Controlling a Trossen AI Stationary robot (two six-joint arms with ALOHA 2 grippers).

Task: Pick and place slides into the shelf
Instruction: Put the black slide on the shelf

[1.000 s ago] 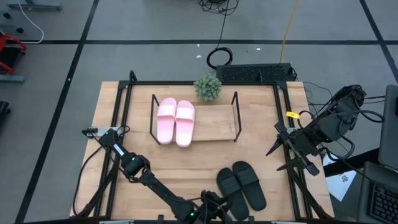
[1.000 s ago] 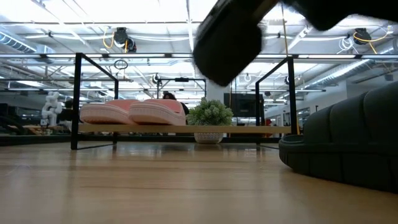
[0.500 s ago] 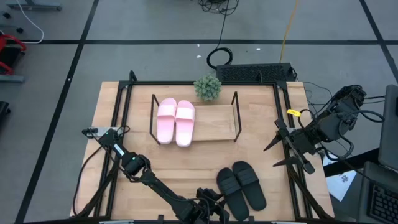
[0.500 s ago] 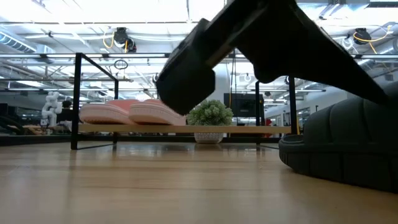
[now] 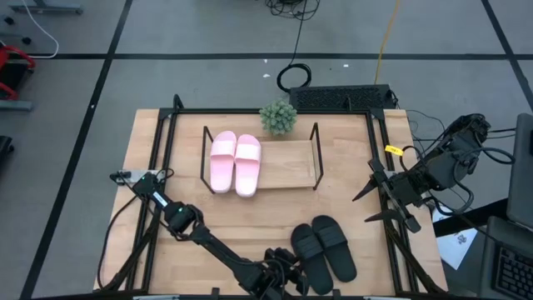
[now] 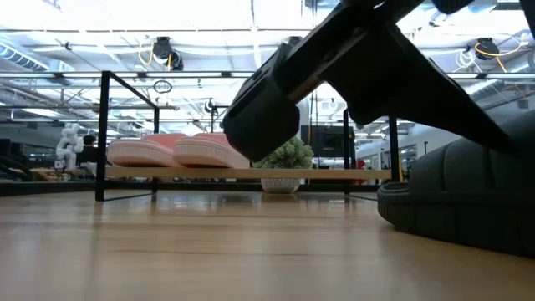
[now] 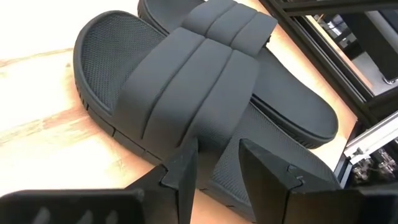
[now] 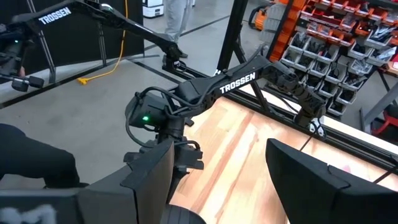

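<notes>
Two pink slides (image 5: 236,162) lie side by side, soles down, on the left half of the shelf (image 5: 290,163). The two black slides (image 5: 323,248) rest on their soles on the tabletop near its front edge. My left gripper (image 7: 216,152) is open, low and slanting down at the wide strap (image 7: 186,81) of the left black slide, a fingertip on either side of the strap's near edge. Over the right part of the table, my right gripper (image 5: 368,208) hangs high, open and with nothing between its fingers (image 8: 155,174). My left gripper's fingertips (image 7: 186,155) stand right at the near edge of the left black slide's strap (image 7: 205,134). Whether they touch it, I cannot tell. The slide lies flat on the table.
A small potted plant (image 5: 277,117) stands behind the shelf. A black metal frame (image 5: 171,125) runs round the tabletop's edges. The right half of the shelf board (image 6: 334,174) is bare. A large black box-like object stands beyond the far edge.
My left gripper has moved a little toward the black slides, sunk lower and tipped its fingers further down. Its opening is unchanged. The slides have not moved.
</notes>
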